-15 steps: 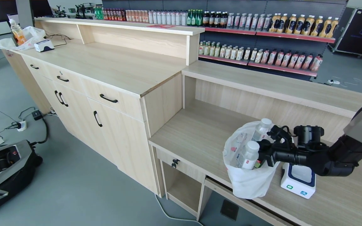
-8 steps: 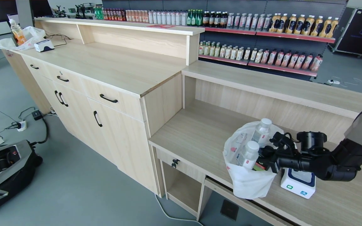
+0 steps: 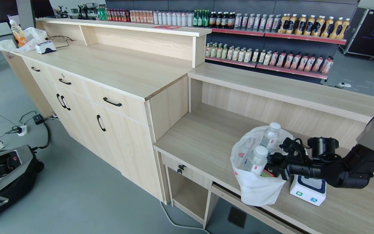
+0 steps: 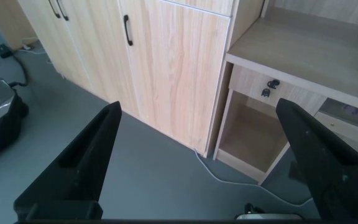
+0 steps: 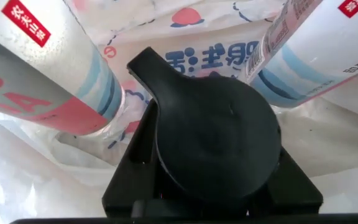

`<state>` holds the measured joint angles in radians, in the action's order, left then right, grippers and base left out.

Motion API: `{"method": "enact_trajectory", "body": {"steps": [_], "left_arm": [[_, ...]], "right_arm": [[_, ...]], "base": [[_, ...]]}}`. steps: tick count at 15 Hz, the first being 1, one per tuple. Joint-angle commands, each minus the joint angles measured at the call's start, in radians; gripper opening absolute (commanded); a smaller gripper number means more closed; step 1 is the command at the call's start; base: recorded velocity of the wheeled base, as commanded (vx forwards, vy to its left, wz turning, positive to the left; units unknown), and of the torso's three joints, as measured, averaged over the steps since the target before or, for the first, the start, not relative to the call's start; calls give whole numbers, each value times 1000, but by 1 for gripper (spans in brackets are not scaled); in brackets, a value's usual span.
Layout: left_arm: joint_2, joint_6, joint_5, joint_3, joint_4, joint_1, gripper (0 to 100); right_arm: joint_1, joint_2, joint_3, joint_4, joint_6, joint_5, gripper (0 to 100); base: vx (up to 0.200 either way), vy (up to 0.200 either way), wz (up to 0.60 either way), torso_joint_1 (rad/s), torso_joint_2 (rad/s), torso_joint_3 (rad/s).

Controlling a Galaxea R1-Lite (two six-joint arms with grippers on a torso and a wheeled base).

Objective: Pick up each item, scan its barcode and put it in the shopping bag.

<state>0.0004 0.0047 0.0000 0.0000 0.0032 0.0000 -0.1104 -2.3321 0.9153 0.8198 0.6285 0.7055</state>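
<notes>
While the right gripper (image 3: 273, 164) sits in the mouth of the shopping bag (image 3: 255, 191), beside two bottles (image 3: 257, 159) standing inside, bagging looks to be the step; its fingers are partly open, but I cannot tell whether they are moving. Next calls for a clean lift out. The bag crowds the tabletop (image 3: 206, 136) edge, scanner (image 3: 308, 191) just beside; the left gripper (image 4: 197, 106) hangs with fingers apart, empty.

In the lower right of the head view, a white plastic shopping bag (image 3: 258, 191) with a faint printed pattern stands open on the bench (image 3: 203, 136). Two clear, white-capped bottles lean inside it: the front bottle (image 3: 255, 160) and, behind it, the rear bottle (image 3: 269, 136). A white-and-blue scanner (image 3: 308, 188) sits just right of the bag.
</notes>
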Motion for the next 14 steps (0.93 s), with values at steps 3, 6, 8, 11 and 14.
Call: {"method": "enact_trajectory", "body": {"steps": [3,6,8,11,14], "left_arm": [[0,0,0,0,0,0,100],[0,0,0,0,0,0,100],[0,0,0,0,0,0,100],[0,0,0,0,0,0,100],[0,0,0,0,0,0,100]], "right_arm": [[-2,7,4,-1,-4,0,100],[-2,60,-1,-16,-12,2,100],[-2,146,-1,-74,-32,2,100],[-2,310,-44,-126,-70,0,100],[-28,613,-187,-146,-130,-8,100]], "base": [[0,0,0,0,0,0],[0,0,0,0,0,0],[0,0,0,0,0,0],[0,0,0,0,0,0],[0,0,0,0,0,0]]}}
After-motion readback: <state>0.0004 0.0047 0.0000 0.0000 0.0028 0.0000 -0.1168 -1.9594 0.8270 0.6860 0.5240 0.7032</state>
